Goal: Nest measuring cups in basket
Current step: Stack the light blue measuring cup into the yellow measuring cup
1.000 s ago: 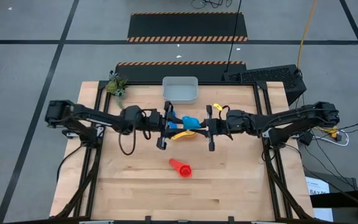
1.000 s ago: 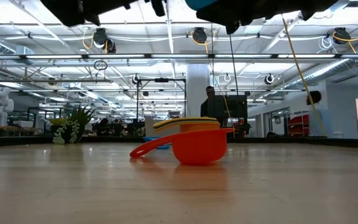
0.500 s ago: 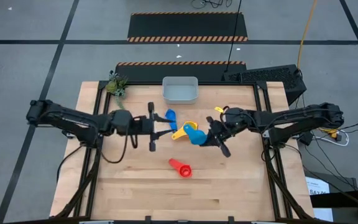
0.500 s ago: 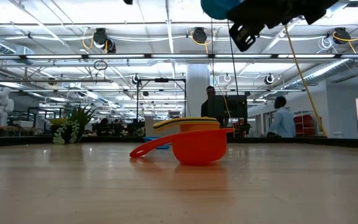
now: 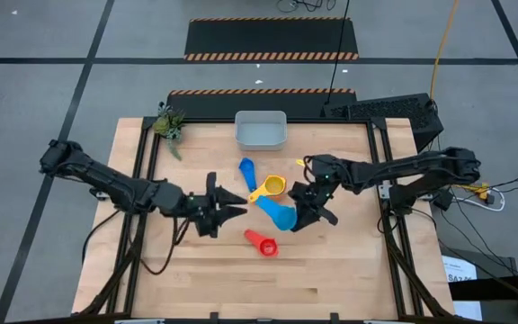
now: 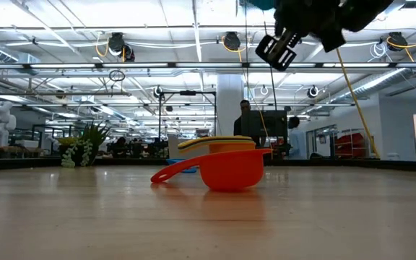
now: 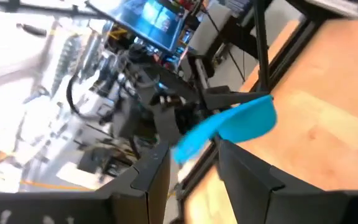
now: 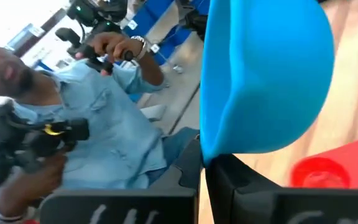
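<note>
With right gripper [image 5: 302, 216] clamped shut on the light blue cup [image 5: 280, 214], well short of the basket [image 5: 261, 130] and beside the yellow cup [image 5: 273, 186], carry level and lower bowl-first; left gripper [image 5: 234, 210] part-open, empty.

The bench [image 5: 331, 270] is pale wood, set in a dark frame. A small green plant [image 5: 168, 124] stands at its 11 o'clock corner; the low view shows it [image 6: 81, 146] at 9 o'clock against the hall. Past the bench at 12 o'clock lie two dark mats [image 5: 272, 40] edged with orange-black stripes on the grey floor [image 5: 43, 81]. A black box [image 5: 389, 112] sits at 2 o'clock, a yellow cable [image 5: 439, 54] running past it. Beyond the far edge a person [image 6: 295, 136] in dark clothing stands by a dark monitor [image 6: 263, 127]. Another person [image 8: 98, 118] in a blue shirt shows in the right wrist view.
</note>
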Action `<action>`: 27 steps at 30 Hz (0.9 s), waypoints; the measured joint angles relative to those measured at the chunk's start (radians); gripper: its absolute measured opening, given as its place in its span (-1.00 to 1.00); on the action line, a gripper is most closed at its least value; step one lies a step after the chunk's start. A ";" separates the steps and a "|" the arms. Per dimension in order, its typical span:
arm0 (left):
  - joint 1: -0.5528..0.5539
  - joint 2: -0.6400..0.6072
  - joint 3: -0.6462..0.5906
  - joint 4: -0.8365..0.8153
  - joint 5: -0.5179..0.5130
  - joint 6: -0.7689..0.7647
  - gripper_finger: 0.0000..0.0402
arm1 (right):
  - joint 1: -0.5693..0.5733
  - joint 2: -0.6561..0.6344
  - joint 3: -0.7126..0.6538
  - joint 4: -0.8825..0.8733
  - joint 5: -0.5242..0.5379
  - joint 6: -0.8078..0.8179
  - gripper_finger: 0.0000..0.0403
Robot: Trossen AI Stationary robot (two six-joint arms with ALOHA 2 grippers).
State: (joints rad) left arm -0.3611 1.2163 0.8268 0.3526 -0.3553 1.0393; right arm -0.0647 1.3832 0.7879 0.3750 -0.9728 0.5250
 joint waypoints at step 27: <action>-0.033 0.022 0.002 -0.169 -0.004 0.144 -0.24 | 0.001 0.300 0.000 0.587 -0.235 0.400 -1.00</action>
State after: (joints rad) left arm -0.3943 1.2386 0.8288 0.1839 -0.3592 1.1836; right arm -0.0637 1.6828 0.7876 0.9618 -1.2082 0.9252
